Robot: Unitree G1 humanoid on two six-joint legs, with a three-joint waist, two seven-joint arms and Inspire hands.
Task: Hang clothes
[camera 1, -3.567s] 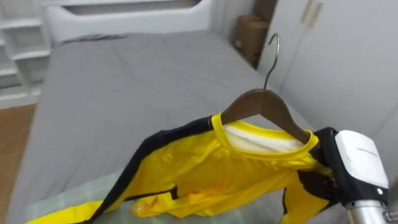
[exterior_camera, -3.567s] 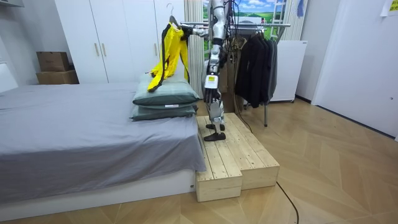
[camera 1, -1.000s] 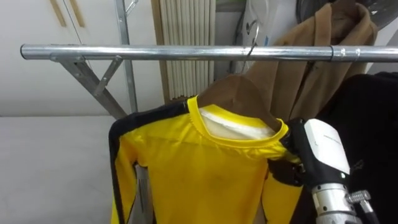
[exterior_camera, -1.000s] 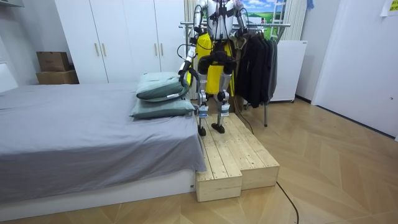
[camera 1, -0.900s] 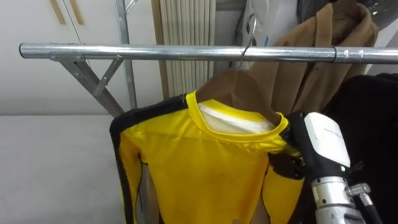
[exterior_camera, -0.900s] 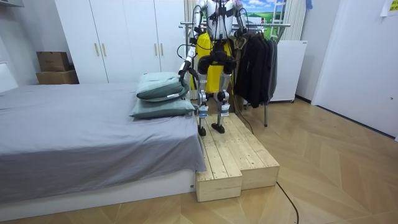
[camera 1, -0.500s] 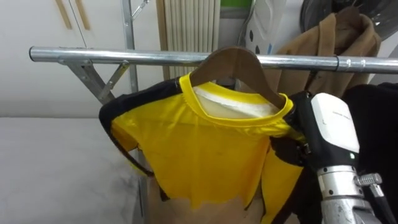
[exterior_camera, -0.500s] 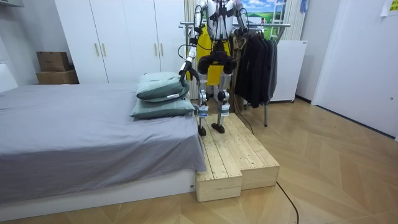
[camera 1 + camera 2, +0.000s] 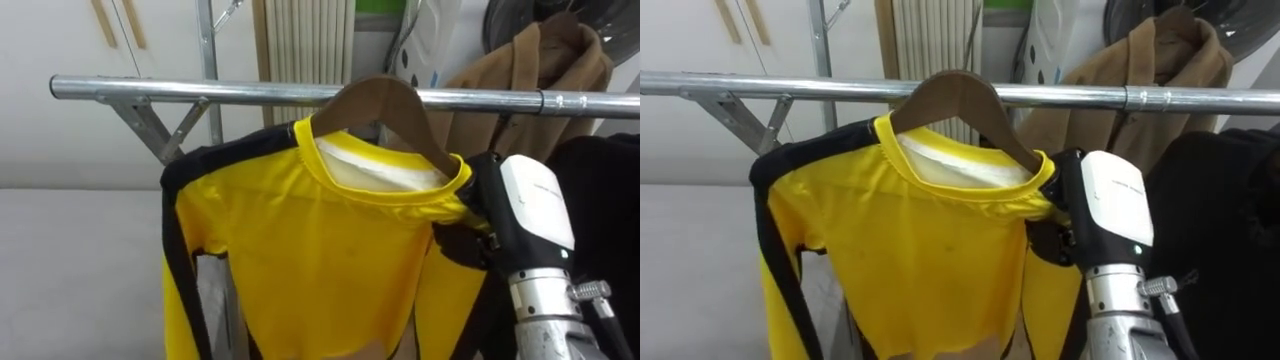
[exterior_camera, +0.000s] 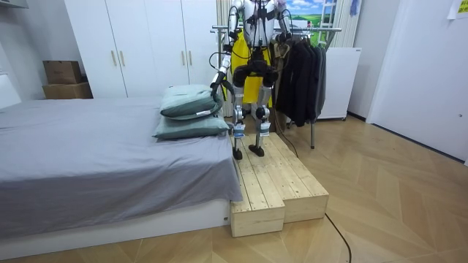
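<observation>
A yellow shirt [image 9: 330, 250] with black trim hangs on a brown wooden hanger [image 9: 385, 100]. The hanger's top sits level with the metal rail [image 9: 200, 90] and overlaps it; its hook is hidden. My right hand [image 9: 535, 205] is at the hanger's right end, dark fingers curled round it and the shirt's shoulder. In the room view I stand on the wooden platform [image 10: 270, 183] facing the clothes rack, the shirt [image 10: 241, 55] in front of me. My left hand [image 10: 216, 84] hangs low by the pillows.
A brown coat [image 9: 520, 70] and dark clothes [image 9: 605, 200] hang on the rail to the right of the shirt. The rack's slanted brace [image 9: 150, 130] is at the left, a pale pleated curtain behind. A bed [image 10: 88, 161] with stacked pillows [image 10: 191, 109] lies beside the platform.
I have turned from the bed to the rack. Over the last second the hanger rose from below the rail to rail height, and the shirt's hem swung and settled.
</observation>
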